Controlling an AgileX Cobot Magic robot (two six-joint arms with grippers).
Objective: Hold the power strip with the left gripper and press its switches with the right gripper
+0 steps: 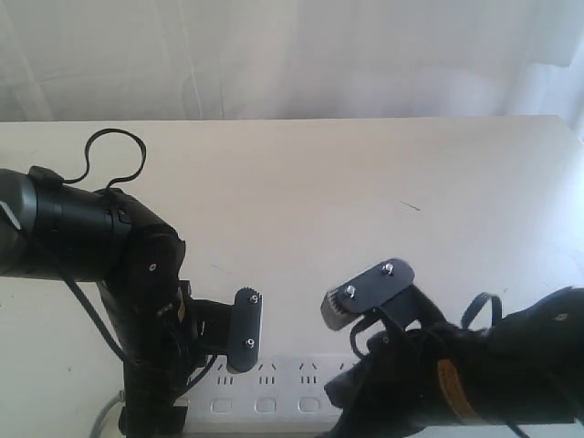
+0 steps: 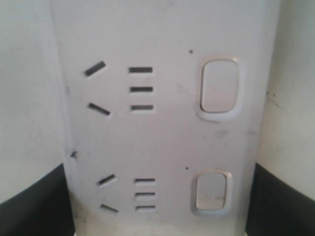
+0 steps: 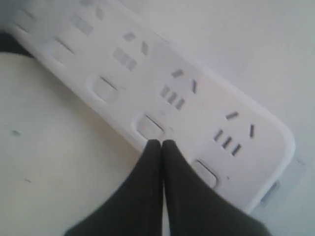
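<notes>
1. Right gripper [image 3: 160, 144] has its two dark fingers pressed together into one blunt point and holds nothing; the point hangs at the near long edge of the power strip [image 3: 206, 105], just beside one of the switches [image 3: 147, 126] but, as far as I can tell, not on it
2. Left gripper [image 2: 158, 189] stands wide, with one dark finger against each long side of the strip, so it appears clamped across the body. Two socket groups and two buttons show between the fingers
3. Outward from both, the strip lies flat on the pale table [image 1: 319, 182], at the near edge of the exterior view, with an arm over each end
4. To press well, I judge the joined tips need to move inward over the middle of the button and come down square to its face, since a push from the rim could slide off or tip the bar; the left hold needs to be firm so the strip cannot skid
5. Writing: none can be read on the strip, and the orange-yellow label [image 1: 447, 388] on the right arm is too small to make out
</notes>
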